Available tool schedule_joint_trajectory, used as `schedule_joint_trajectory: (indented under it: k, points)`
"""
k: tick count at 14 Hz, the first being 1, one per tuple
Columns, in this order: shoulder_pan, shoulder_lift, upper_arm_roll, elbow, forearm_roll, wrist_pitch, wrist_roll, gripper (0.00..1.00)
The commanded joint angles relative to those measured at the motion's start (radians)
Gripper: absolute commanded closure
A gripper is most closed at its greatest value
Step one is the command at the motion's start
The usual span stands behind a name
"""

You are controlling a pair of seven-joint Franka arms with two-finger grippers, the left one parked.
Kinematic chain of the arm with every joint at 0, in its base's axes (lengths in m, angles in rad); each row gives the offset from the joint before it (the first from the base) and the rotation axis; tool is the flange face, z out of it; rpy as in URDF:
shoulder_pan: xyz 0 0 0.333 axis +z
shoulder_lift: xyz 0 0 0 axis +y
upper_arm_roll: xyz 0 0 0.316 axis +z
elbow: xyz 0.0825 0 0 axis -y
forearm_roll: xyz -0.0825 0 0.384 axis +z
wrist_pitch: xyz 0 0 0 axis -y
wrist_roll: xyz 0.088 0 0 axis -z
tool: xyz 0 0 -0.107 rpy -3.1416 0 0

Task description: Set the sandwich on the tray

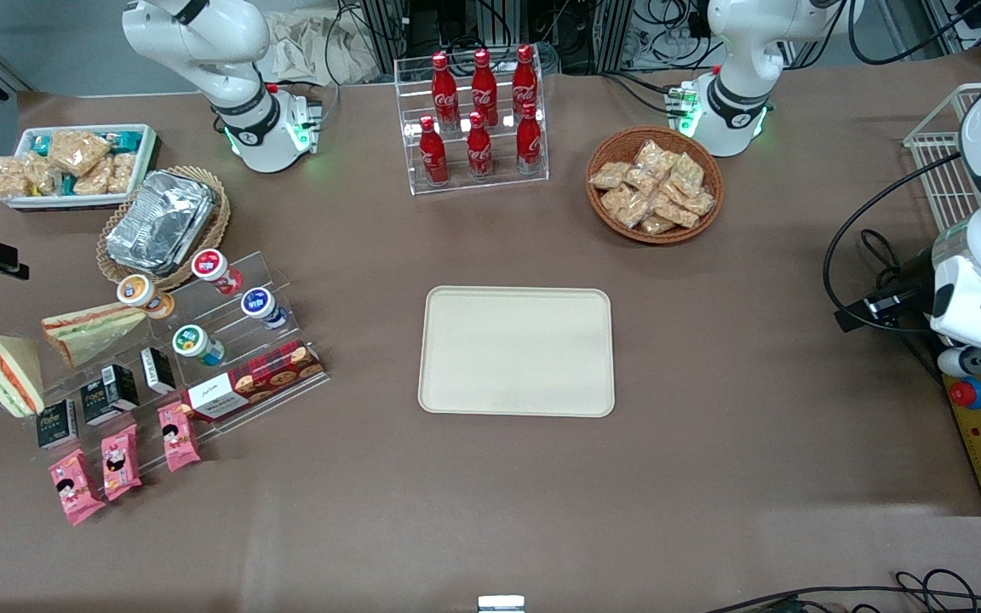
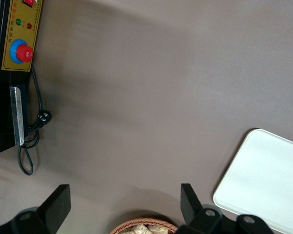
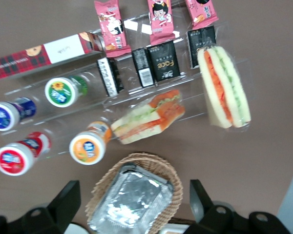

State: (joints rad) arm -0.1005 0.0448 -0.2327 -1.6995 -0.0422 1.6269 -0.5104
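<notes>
I am hovering my gripper (image 3: 132, 197) with jaws spread wide, pinching nothing, above the foil container (image 1: 158, 223). The sandwich (image 1: 3, 373) is lying at the working arm's end of the table, nearer the front camera than its paler twin (image 1: 90, 329), well apart from the tray (image 1: 516, 351) sitting mid-frame in the front view.

The gripper (image 3: 133, 189), fingers spread, hung over a foil container (image 3: 132, 204) that sat in a wicker basket (image 3: 136, 160). Just past the basket's rim from it lay an orange-capped cup (image 3: 87, 148) and a paler wedge (image 3: 149, 117), side by side. Farther out from it stood black cartons (image 3: 165, 61), then pink packets (image 3: 161, 14) and a plaid biscuit box (image 3: 19, 61). Well apart from it, toward the parked arm's end, stood cola bottles (image 1: 479, 111).
</notes>
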Motion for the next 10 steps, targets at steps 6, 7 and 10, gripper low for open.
schedule_joint_trajectory:
  k: [6, 7, 10]
  points:
    - [-0.086, 0.058, 0.000, -0.097, -0.030, 0.263, -0.333, 0.01]
    - [-0.093, 0.072, 0.000, -0.095, -0.030, 0.283, -0.358, 0.01]
    - [-0.117, 0.127, 0.000, -0.088, -0.037, 0.352, -0.450, 0.01]
